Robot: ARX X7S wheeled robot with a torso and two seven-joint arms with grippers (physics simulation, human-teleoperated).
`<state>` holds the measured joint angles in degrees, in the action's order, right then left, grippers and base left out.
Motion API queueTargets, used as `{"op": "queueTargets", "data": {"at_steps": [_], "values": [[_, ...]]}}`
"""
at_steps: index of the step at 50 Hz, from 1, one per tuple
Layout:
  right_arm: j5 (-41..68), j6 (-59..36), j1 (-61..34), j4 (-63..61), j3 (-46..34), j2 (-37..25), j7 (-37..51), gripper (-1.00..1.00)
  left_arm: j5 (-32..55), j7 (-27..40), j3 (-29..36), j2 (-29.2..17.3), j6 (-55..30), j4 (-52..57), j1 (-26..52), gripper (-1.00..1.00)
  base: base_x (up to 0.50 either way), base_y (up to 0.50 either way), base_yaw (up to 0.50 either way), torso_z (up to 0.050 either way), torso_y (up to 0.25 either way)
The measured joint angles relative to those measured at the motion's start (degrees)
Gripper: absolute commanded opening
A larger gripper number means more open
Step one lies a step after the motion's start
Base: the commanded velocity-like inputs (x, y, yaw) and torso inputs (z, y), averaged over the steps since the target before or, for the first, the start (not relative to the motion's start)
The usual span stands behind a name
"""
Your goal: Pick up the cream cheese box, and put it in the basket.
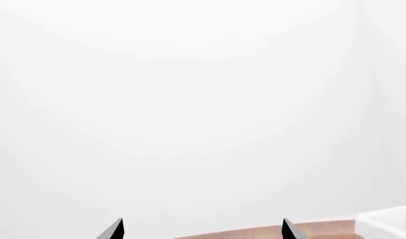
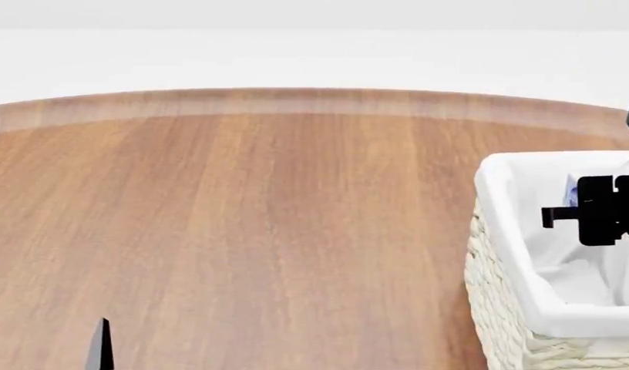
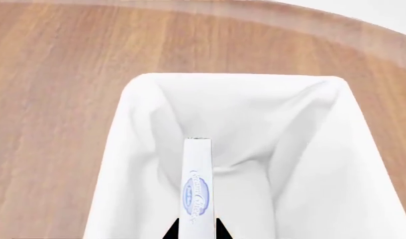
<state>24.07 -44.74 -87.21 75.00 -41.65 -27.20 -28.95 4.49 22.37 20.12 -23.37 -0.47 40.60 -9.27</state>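
Note:
The cream cheese box [image 3: 197, 189] is a thin white box with a blue oval logo, seen edge-on in the right wrist view. My right gripper [image 3: 197, 230] is shut on it and holds it over the inside of the basket [image 3: 133, 129]. In the head view the basket [image 2: 499, 285] stands at the right edge, woven with a white cloth liner, and my right gripper [image 2: 603, 210] hangs over its opening with a bit of the box [image 2: 570, 193] showing. My left gripper [image 1: 201, 230] is open and empty; only one fingertip [image 2: 101, 347] shows low at the left of the head view.
The basket stands on a round wooden table [image 2: 253, 216] whose far edge curves across the head view. White floor lies beyond it. The left wrist view faces mostly blank white, with a strip of table [image 1: 269, 232] low in it.

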Motion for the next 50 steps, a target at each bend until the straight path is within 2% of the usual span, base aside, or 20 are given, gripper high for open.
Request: {"op": "queueTargets", "data": {"at_steps": [21,22,39,50], "values": [[-11.21,0.25,3.02,0.00,11.08,0.13,-0.96,-1.00,-0.23,0.14,0.70,-0.18,0.46,-0.54,0.02,1.00,0.00,0.00,0.00,0.000,0.000],[-11.67,0.30,3.11,0.00,11.45,0.12,-0.92,1.00,-0.25,0.16,0.73,-0.19,0.45,-0.51,0.01,1.00,0.00,0.00,0.00,0.000,0.000],[-18.40,1.64,2.54,-0.03,15.30,0.51,-0.32,1.00,-0.30,0.44,1.00,-0.47,0.24,-0.06,-0.11,1.00,0.00,0.00,0.00,0.000,0.000],[-20.36,5.57,-2.21,-0.07,17.06,1.65,2.41,1.00,-0.20,0.59,1.09,-0.57,0.55,-0.31,-0.04,1.00,0.00,0.00,0.00,0.000,0.000]]}}
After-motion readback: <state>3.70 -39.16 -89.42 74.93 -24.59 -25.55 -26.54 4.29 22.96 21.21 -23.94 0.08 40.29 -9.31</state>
